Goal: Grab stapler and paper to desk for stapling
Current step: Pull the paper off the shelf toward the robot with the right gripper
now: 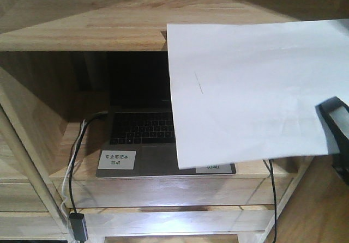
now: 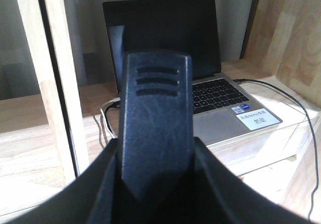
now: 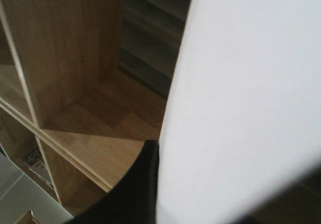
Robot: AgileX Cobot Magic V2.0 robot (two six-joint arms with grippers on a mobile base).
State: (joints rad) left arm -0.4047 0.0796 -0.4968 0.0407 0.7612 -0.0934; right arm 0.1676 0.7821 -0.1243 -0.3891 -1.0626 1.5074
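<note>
- Left tool (image 2: 156,151) is clenched on the stapler (image 2: 155,108). Its dark fingers (image 2: 103,184) press both sides of the black body, which stands up between them with three short slots near its top end.
- Behind the stapler in the left wrist view, an open laptop (image 2: 220,103) with a dark screen sits on a shelf of the light-wood shelving unit (image 2: 55,83).
- In the front view, a black cable (image 1: 76,150) and a white cable (image 1: 66,183) run down past the left of the laptop and over the shelf's front edge.
- A small white printed label (image 1: 116,159) lies on the laptop's palm rest, at its left.
- The paper (image 1: 245,90) hangs in the air in front of the shelving unit, slightly tilted. It hides the right part of the laptop and the top of a second label (image 1: 214,168).
- Right tool (image 1: 334,115) grasps the paper at its right edge. In the right wrist view the sheet fills the right side, with one dark finger (image 3: 143,184) against it.
</note>
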